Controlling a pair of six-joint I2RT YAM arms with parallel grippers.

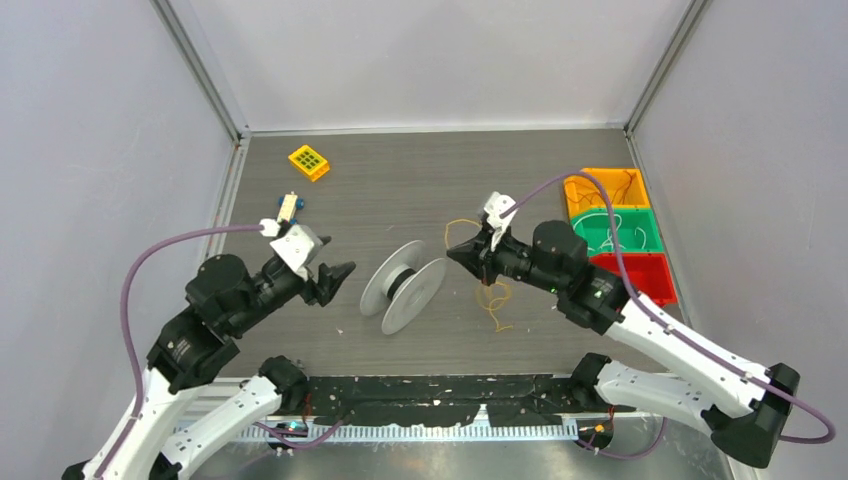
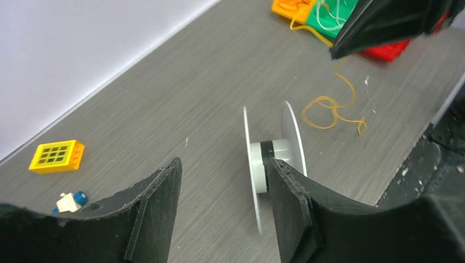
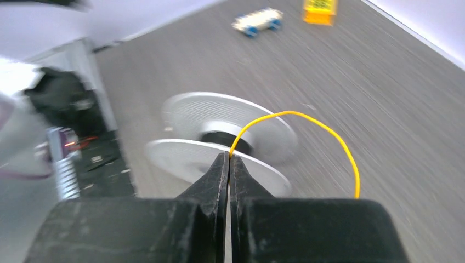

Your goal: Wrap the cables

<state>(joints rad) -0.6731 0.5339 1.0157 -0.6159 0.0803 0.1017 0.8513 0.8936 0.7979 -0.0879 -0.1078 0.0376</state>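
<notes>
R pincer [image 1: 453, 252]: my fingers pressed tight together, pinching the cable end right at the tips. Wrist cam shows it clean [image 3: 228, 159].
Cable [image 3: 308, 118]: thin yellow-orange wire. It comes out of my R tips, arcs up and over, then drops back below my fingers.
Cable, rest of it [image 1: 495, 297]: loose curly loops lying on the desk, just under my R arm, btwn the spool and the bins. L wrist cam catches the same curls [image 2: 330, 107].
Spool [image 1: 403, 286]: silver, two flat discs w/ a grey-and-black hub, resting on its disc rims mid-desk. It sits btwn my two pincers.
Spool vs cable: wire end is held near the R disc. Can't tell if it touches the hub [image 3: 226, 136].
L pincer [image 1: 340, 276]: fingers spread wide, nothing in them, just L of the spool. From its own cam [image 2: 224, 164] the R finger overlaps the spool [image 2: 268, 159], contact unclear.
Desk [image 1: 400, 180]: dark grey wood-grain top.
Bins: orange [image 1: 605, 188], green [image 1: 622, 232], red [image 1: 645, 277], in a row at the R edge. Thin white wires in the green one.
Yellow block [image 1: 309, 162]: far L corner area, well apart from the spool.
Toy car [image 1: 288, 207]: small, white w/ blue wheels, near that block, beside my L arm.
</notes>
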